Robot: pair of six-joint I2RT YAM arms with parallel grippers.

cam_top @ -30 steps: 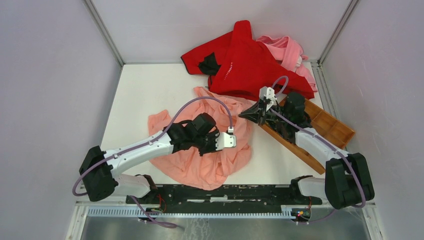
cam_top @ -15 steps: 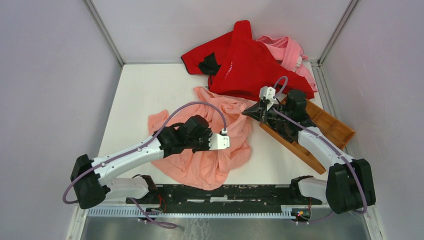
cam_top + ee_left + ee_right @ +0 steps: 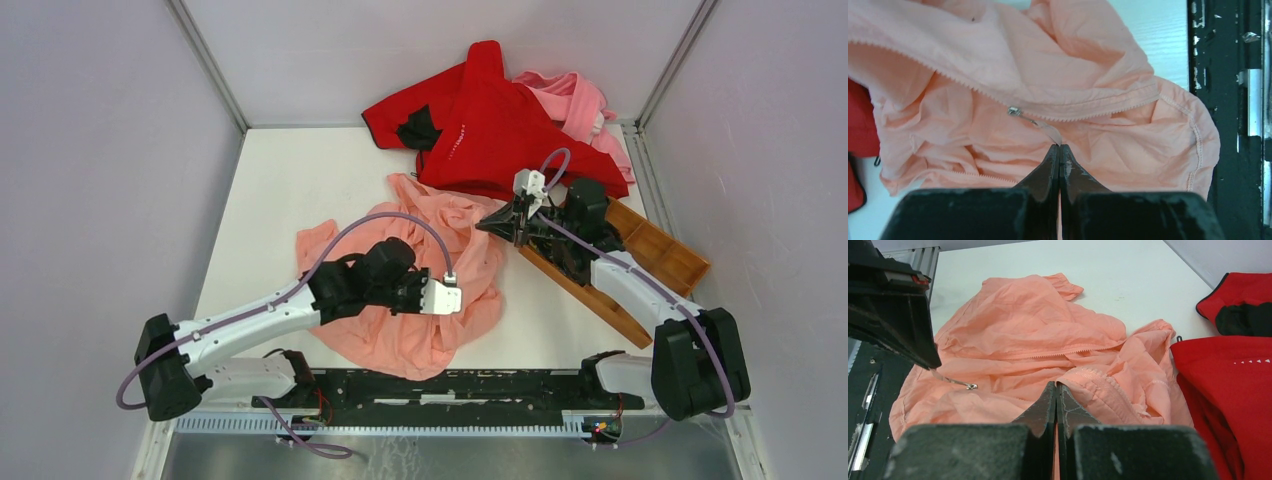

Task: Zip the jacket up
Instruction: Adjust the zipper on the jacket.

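Note:
The salmon-pink jacket [image 3: 405, 345] lies crumpled on the white table, its zipper open, with both toothed edges showing in the left wrist view [image 3: 1098, 80]. My left gripper [image 3: 428, 300] [image 3: 1059, 146] is shut on the fabric pull tab of the metal zipper slider [image 3: 1014, 111] [image 3: 970, 386] and hangs over the jacket's middle. At the jacket's far right corner, my right gripper [image 3: 490, 226] [image 3: 1056, 385] is shut on the jacket's edge beside the zipper tape [image 3: 1108, 390], with pink cloth between its jaws.
A red garment [image 3: 500, 120] with small white lettering lies behind the jacket, touching its far edge. A paler pink garment [image 3: 580, 100] sits in the back right corner. A wooden tray [image 3: 665, 255] lies under the right arm. The black base rail [image 3: 450, 385] runs along the near edge.
My left arm has drawn back toward the near edge and slightly left, taking the pull tab along. The right gripper has barely moved, still gripping the jacket's edge.

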